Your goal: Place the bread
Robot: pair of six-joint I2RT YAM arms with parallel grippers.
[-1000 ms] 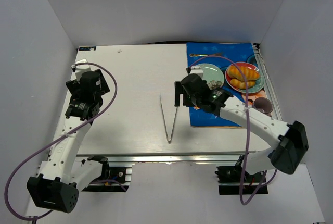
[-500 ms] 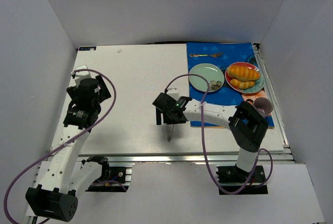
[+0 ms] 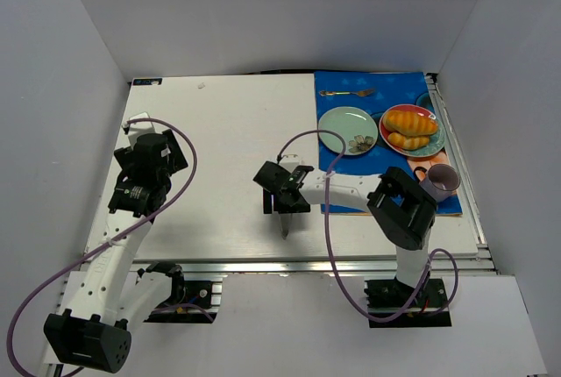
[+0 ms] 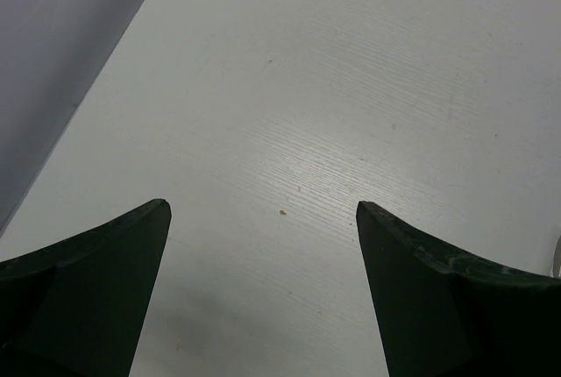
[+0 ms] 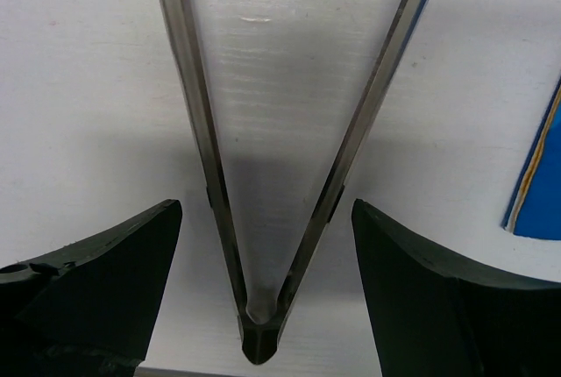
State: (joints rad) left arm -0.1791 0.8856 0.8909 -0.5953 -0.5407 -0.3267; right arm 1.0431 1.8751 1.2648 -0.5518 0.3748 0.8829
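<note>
The bread (image 3: 410,120), a golden-orange ridged roll, lies on a red plate (image 3: 436,144) at the back right, beside a paler yellow piece (image 3: 404,140). Metal tongs (image 3: 285,226) lie on the white table near its middle front. My right gripper (image 3: 284,204) hangs low over them. In the right wrist view it is open (image 5: 265,206), its two fingers (image 5: 114,254) either side of the tongs' hinged end (image 5: 261,337), not touching. My left gripper (image 3: 147,151) is open and empty over bare table at the left, also shown in its wrist view (image 4: 263,210).
A blue mat (image 3: 386,180) covers the right side; its edge shows in the right wrist view (image 5: 536,188). On it stand a green plate (image 3: 340,124) with a printed flower, a fork (image 3: 346,92) and a purple cup (image 3: 443,179). Grey walls enclose the table.
My right arm has swung left from the green plate's side to above the tongs and come down over their hinged end. The left arm has barely shifted.
</note>
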